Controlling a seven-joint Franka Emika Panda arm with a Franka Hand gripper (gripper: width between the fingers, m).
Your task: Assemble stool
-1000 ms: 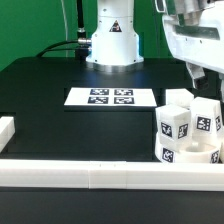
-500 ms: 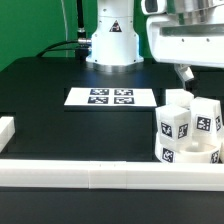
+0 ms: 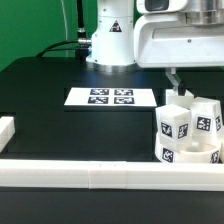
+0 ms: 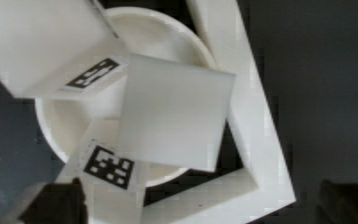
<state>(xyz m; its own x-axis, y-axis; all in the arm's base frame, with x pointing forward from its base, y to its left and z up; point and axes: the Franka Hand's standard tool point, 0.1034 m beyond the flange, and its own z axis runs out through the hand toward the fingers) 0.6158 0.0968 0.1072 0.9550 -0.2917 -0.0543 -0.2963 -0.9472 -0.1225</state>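
The white stool stands upside down at the exterior view's front right. Its round seat [image 3: 188, 154] lies flat by the front rail. Three tagged block legs stand up from it: one in front [image 3: 173, 126], one to the right [image 3: 207, 120], one behind [image 3: 181, 100]. My gripper [image 3: 178, 80] hangs above the stool, open and empty, with only one finger showing. In the wrist view the gripper [image 4: 194, 208] looks down on the seat [image 4: 158, 40] and legs [image 4: 167, 112]; its dark fingers [image 4: 44, 203] sit far apart at the frame's corners.
The marker board [image 3: 112, 97] lies mid-table in front of the robot base [image 3: 112, 42]. A low white rail [image 3: 90, 173] runs along the front edge, with a short piece at the exterior view's left [image 3: 8, 128]. The rail also shows in the wrist view [image 4: 250, 95].
My gripper has turned above the stool's legs. The stool has not moved.
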